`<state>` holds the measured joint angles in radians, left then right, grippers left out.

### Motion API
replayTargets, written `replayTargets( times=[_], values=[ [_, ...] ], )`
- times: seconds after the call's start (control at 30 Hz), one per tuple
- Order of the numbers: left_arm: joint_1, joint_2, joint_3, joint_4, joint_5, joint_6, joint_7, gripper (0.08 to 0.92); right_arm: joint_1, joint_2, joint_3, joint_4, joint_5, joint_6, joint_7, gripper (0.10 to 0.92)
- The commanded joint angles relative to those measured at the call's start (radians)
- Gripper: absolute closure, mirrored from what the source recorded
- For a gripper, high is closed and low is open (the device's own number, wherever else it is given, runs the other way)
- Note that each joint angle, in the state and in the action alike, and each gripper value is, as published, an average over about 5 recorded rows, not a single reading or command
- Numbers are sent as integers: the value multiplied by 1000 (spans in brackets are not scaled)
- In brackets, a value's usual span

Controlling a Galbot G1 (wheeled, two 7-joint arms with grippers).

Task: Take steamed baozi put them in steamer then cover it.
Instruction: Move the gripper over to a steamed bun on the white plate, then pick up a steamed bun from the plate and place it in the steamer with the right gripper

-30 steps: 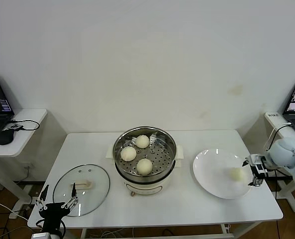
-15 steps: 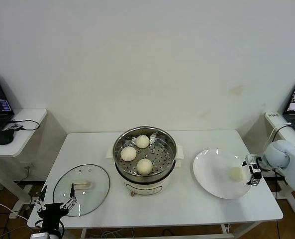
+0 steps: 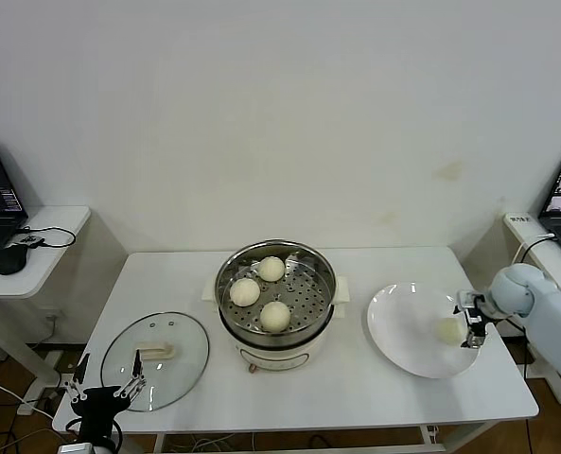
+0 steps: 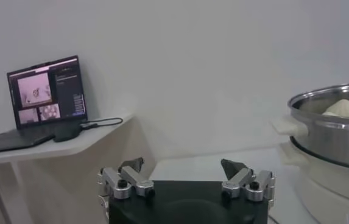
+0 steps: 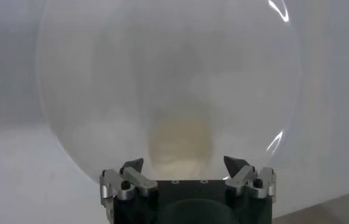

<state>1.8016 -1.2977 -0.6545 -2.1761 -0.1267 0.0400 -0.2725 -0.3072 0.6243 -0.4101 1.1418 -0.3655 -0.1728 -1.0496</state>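
**Head view: right gripper at the last bun on the plate**

Head view, right side. The right gripper (image 3: 468, 324) sits low at the outer rim of the white plate (image 3: 398, 326), with the last steamed baozi (image 3: 448, 330) just inboard of its fingertips, toward the steamer. In the right wrist view the same bun (image 5: 180, 141) lies straight ahead between the two fingertips (image 5: 235, 164), which stand wide on either side of it and do not yet touch it. The bun is round, so no grasp direction is favoured; the relation that matters is that it lies dead centre on the line of approach.

The steamer (image 3: 275, 287) stands at the table's middle, well apart from the plate, with three buns (image 3: 260, 291) resting on its perforated tray. Bare tray remains on the side facing the plate, which would seem the natural landing spot. The pot's raised steel rim lies between plate and tray, so the carry will probably need height.

The cover (image 3: 155, 358) lies flat on the table at the left, near the front edge. The left gripper (image 3: 108, 390) hangs beside it, fingers spread and empty, clearly the nearer arm for the lid.
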Motion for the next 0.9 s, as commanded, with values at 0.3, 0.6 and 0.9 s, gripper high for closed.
replayTargets(
  times=[0.3, 0.6, 0.9],
  values=[
    [3, -2, 0, -4, 2, 0, -1, 177, -4, 24, 1, -17, -19, -2, -5, 376],
    [2, -3, 3, -6, 2, 0, -1, 177, 25, -2, -13, 13, 1, -8, -15, 465],
    [-5, 1, 8, -14, 3, 0, -1, 177, 296, -107, -222, 167, 178, -77, -43, 471]
  ],
)
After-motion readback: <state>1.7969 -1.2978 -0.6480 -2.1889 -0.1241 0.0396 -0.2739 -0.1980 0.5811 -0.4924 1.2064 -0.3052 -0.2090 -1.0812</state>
